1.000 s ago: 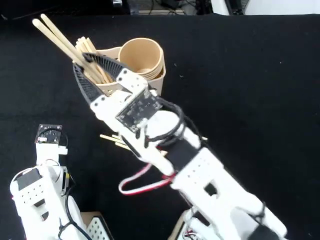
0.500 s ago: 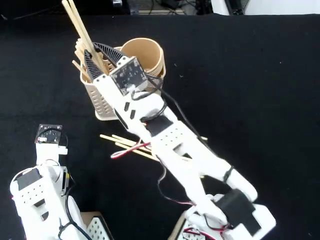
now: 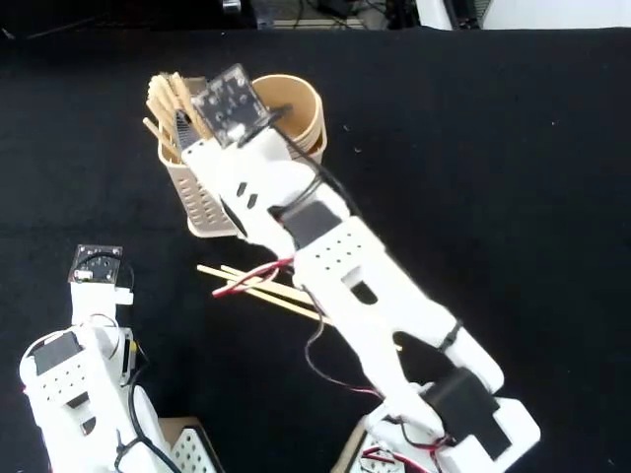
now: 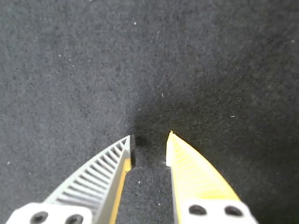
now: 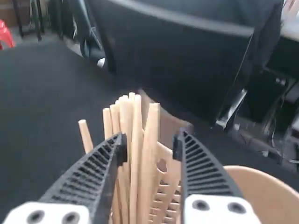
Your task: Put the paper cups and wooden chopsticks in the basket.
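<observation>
A beige slotted basket [image 3: 202, 212] stands at the back of the black table, with stacked paper cups [image 3: 296, 103] in it. A bundle of wooden chopsticks [image 3: 168, 99] stands upright in the basket's left end. My right gripper [image 5: 150, 142] hangs over that bundle, open, its fingers on either side of the chopsticks [image 5: 138, 121] with a gap on one side. The cup rim [image 5: 261, 186] is just beside it. Several more chopsticks [image 3: 246, 286] lie loose on the cloth, partly under the right arm. My left gripper [image 4: 150, 137] is open over bare cloth at the front left.
The left arm [image 3: 74, 374] rests folded near the table's front left corner. The right arm [image 3: 345, 286] stretches diagonally across the middle. Dark equipment and cables stand beyond the table's far edge.
The right gripper swung the long chopsticks from a leftward tilt to upright and lowered them into the basket. Its fingers now stand apart around them. The left arm has not moved.
</observation>
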